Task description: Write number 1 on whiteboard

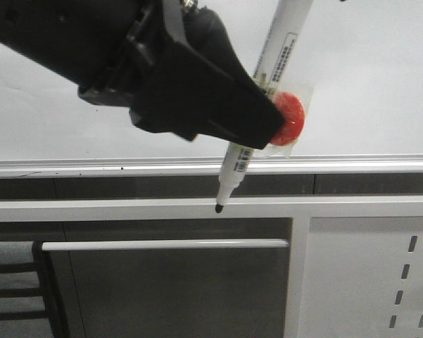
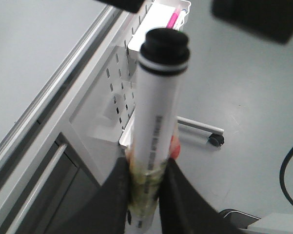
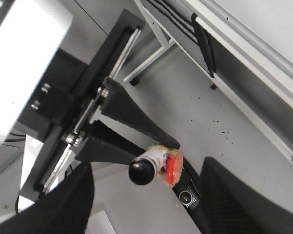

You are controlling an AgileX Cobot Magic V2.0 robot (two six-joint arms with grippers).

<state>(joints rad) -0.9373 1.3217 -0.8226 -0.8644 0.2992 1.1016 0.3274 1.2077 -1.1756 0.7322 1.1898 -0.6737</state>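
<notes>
A marker (image 1: 257, 105) is clamped by the L gripper (image 1: 267, 116), tip pointed to 7 o'clock, below the whiteboard (image 1: 366, 63) rail. R gripper (image 3: 146, 195) fingers are spread wide, nothing held.

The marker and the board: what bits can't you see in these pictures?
- Front view: the left hand covers the middle of the marker; the picture's top edge cuts off its upper end.
- Front view: the hand also hides part of the whiteboard, so any ink behind it can't be seen.
- Left wrist view: the marker tip is hidden below the fingers.
- Right wrist view: the right hand is blurred and cut off.
</notes>
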